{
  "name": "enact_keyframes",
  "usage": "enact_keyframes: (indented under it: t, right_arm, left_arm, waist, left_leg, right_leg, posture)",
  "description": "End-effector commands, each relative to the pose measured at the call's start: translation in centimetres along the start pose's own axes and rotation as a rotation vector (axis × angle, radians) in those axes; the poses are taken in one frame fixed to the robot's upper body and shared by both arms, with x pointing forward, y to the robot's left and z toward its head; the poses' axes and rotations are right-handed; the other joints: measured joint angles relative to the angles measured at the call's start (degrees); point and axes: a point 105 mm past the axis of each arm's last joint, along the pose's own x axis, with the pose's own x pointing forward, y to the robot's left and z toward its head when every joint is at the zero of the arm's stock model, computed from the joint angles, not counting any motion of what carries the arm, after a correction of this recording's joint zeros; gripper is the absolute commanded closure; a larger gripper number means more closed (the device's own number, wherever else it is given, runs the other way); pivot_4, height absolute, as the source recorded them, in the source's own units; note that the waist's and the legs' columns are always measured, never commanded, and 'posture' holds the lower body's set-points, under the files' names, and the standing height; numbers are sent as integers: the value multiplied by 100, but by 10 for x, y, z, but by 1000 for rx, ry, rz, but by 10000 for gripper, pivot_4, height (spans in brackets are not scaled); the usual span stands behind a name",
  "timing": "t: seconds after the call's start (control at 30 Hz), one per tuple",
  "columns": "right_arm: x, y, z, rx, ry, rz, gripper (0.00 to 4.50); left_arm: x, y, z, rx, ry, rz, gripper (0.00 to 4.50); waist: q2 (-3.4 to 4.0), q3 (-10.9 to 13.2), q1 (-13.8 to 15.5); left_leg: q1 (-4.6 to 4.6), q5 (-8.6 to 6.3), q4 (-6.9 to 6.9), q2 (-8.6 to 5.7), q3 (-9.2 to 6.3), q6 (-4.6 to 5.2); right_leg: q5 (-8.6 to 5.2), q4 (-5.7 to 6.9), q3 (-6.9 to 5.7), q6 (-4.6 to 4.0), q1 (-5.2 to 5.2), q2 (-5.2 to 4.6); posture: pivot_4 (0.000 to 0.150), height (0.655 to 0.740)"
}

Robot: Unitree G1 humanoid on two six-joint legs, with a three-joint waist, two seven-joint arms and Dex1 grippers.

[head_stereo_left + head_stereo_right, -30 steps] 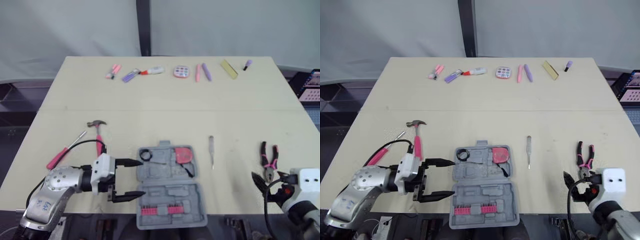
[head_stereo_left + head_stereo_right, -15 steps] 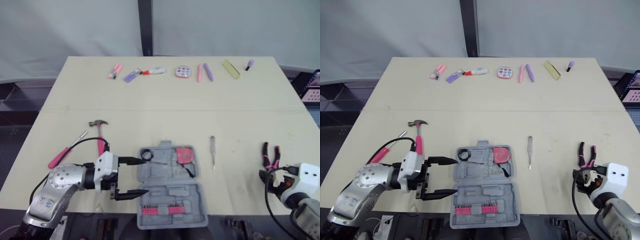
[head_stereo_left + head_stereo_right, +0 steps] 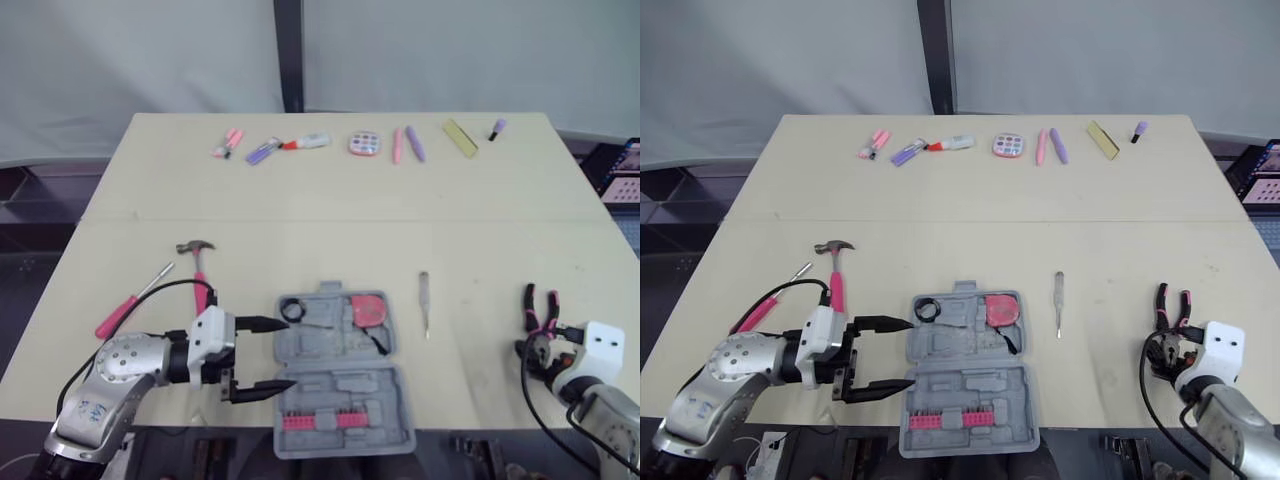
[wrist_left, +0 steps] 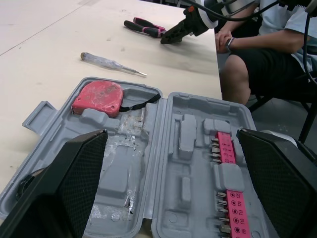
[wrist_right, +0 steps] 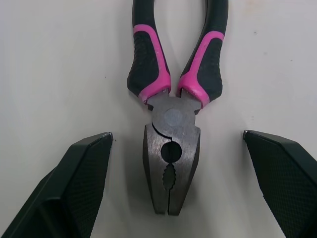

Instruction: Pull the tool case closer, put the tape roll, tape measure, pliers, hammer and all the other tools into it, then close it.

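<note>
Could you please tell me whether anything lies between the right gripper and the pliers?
Nothing visible does. The right gripper is open, and the pliers lie flat on the table with their head between its fingers, untouched, with bare tabletop on either side.

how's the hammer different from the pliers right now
The hammer lies on the robot's left; the pliers lie far right. The hammer has one pink handle and a metal head; the pliers have two black-and-pink handles. Both rest on the table, outside the tool case.
</note>
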Motion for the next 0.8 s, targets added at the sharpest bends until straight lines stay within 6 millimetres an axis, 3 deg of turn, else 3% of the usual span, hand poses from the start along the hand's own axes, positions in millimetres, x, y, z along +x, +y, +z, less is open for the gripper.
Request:
enact_keyframes:
  t: [0.03,0.37,0.5,0.63,0.8]
  right_arm:
    - [0,-4,4,-15,-11,-16,354]
    - [2,-1,3,-10,-3,-5,354]
    - [3,1,3,-10,-4,-3,13315]
    - [3,1,3,-9,-5,-3,34787]
    - [4,2,3,-7,-4,-3,35468]
  left_arm:
    - [-1,-2,8,43,-11,2,0]
    - [0,-3,7,43,-12,4,0]
    - [1,-3,6,43,-13,4,0]
    - [1,-3,6,41,-13,3,0]
    - [2,-3,6,38,-12,4,0]
  waist:
    - [0,0,0]
    - [0,0,-4]
    - [0,0,-2]
    - [0,0,15]
    - [0,0,6]
  left_leg:
    - [0,0,0,0,0,0]
    - [0,0,0,2,0,0]
    - [0,0,0,2,0,0]
    - [-1,0,3,-1,-1,0]
    - [-1,0,2,-1,-2,0]
  right_leg:
    - [0,0,0,0,0,0]
    - [0,0,0,0,0,1]
    - [0,0,0,0,0,1]
    - [0,0,0,0,1,-1]
    - [0,-1,0,0,1,0]
  posture:
    - [1500,7400]
    - [1500,7400]
    - [1500,7400]
    - [1500,7400]
    - [1500,7400]
